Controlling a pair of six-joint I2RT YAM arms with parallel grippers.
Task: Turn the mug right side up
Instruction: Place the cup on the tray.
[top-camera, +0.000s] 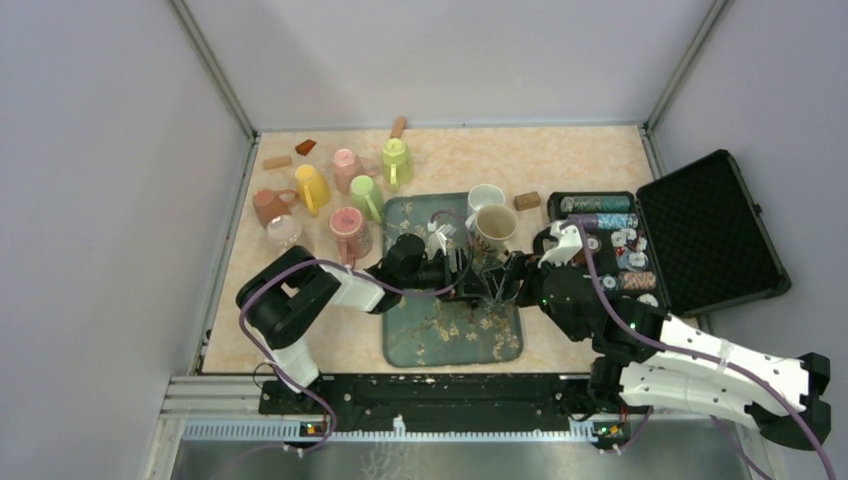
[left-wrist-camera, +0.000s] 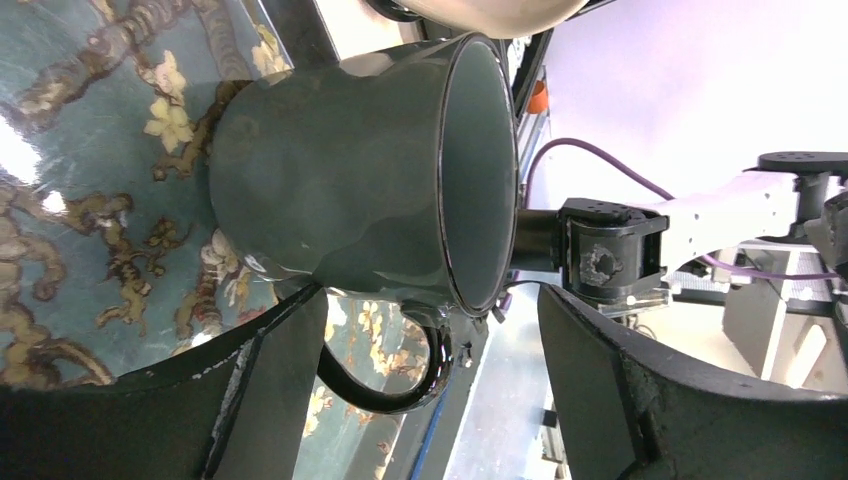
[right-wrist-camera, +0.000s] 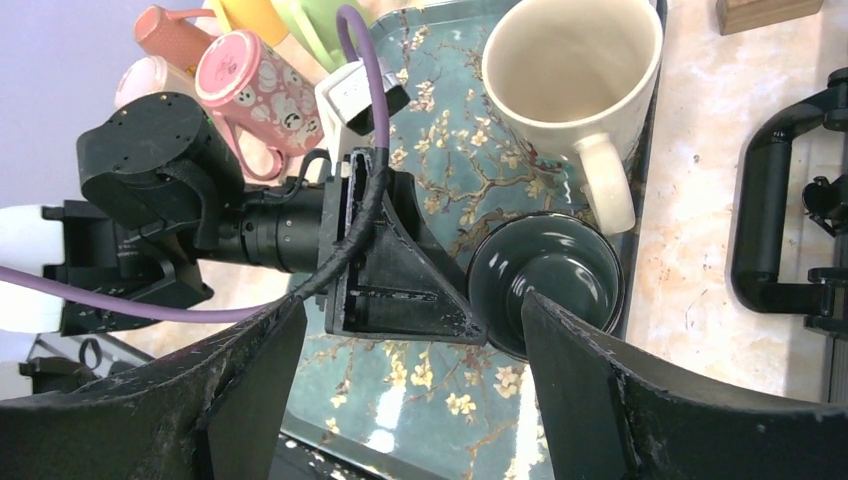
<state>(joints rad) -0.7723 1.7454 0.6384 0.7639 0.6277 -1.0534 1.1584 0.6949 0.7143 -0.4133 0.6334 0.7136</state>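
Right gripper (right-wrist-camera: 410, 305) released — left gripper (left-wrist-camera: 428, 300) spread, seemingly clear of dark mug (left-wrist-camera: 330, 170) | it stands upright on floral tray (top-camera: 450, 335)

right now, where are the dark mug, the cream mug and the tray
dark mug (left-wrist-camera: 320, 170): left wrist view, on its side wall
cream mug (right-wrist-camera: 608, 185): right wrist view, on its handle
tray (right-wrist-camera: 440, 395): right wrist view, on a bare patterned patch

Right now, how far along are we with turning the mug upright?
Done, it seems: the dark mug stands mouth-up on the tray. In hand: nothing. The left fingers and right fingers are spread open, neither closed on it. Left: probably just backing both arms away.
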